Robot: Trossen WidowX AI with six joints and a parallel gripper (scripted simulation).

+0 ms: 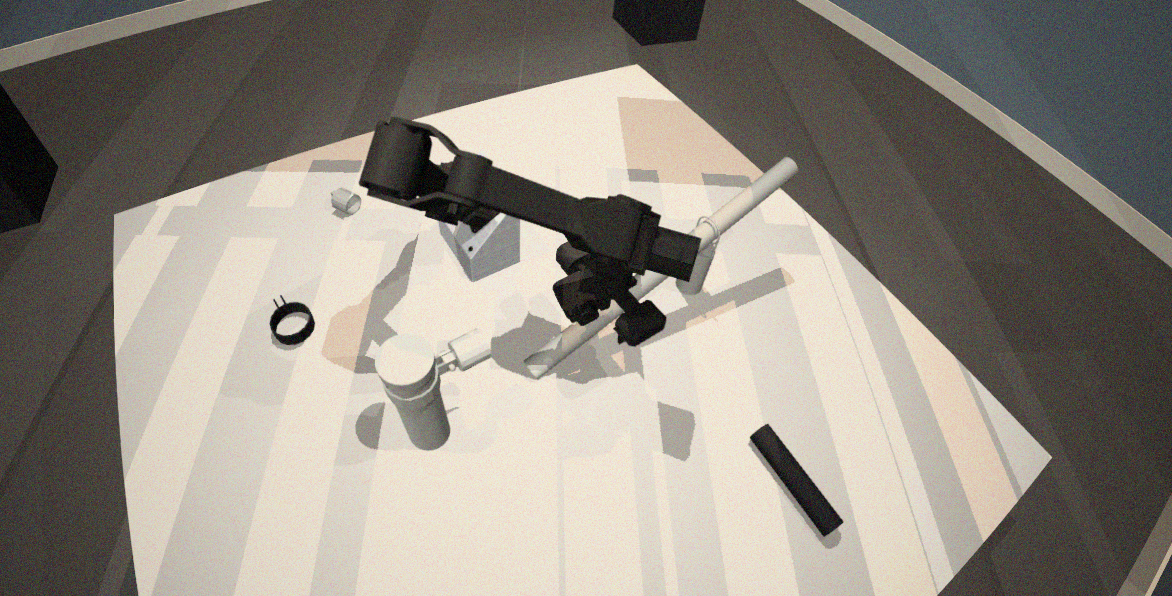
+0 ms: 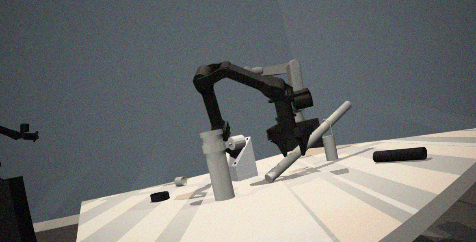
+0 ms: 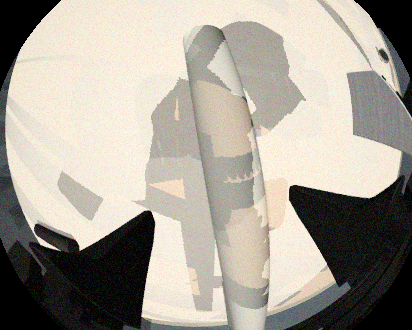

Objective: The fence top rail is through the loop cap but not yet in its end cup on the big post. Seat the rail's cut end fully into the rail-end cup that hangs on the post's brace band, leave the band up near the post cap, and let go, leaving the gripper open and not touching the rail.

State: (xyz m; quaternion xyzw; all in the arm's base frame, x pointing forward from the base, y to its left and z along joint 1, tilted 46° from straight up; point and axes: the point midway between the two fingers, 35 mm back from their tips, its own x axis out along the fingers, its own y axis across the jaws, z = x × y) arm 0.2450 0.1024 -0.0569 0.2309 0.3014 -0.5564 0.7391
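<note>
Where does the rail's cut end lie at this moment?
In the top view, the rail's cut end rests on the table, just right of the rail-end cup on the big post, outside it.

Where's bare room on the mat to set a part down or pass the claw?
Widest bare stretch: between the big post and the black cylinder, along the near edge. Another lies between the black ring and the small loose cup. Crowded: around the rail, where the open claw straddles it, and the post's rail-end cup.
</note>
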